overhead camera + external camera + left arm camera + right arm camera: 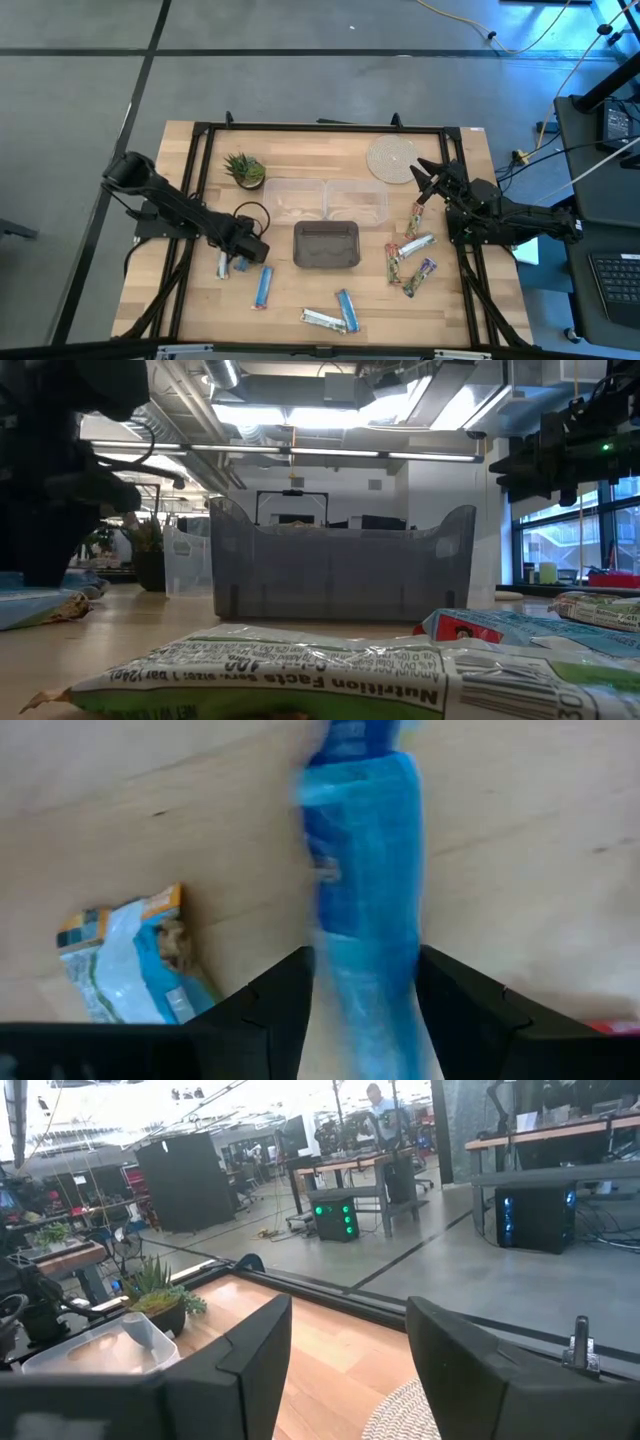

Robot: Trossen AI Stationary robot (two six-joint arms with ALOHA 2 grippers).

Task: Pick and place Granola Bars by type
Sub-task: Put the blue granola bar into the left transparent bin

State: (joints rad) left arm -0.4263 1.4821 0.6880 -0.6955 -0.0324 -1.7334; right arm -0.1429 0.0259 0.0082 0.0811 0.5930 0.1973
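Note:
Granola bars lie flat in three loose groups. A blue bar point(240, 263) and a white-blue bar point(224, 265) lie at the left, and another blue bar point(263, 287) lies beside them. Two bars point(333, 316) lie at the near edge and several multicoloured bars point(410, 255) at the right. My left gripper point(240, 250) points down, open, with a finger point(275, 1010) on each side of the blue bar point(365, 890). The white-blue bar point(130, 965) lies beside it. My right gripper point(425, 182) is level at the far right, open and empty point(350, 1370). My left gripper comes from above with a finger close on each long side of the blue bar's end point(365, 990), across the bar. The bar lies flat on the table. I cannot tell whether the fingers touch it.
A grey bin point(326, 245) stands mid-table, with two clear containers point(325, 198) behind it. A small potted plant point(244, 170) and a round woven coaster point(392, 158) sit at the far side. A black frame point(320, 128) edges the table.

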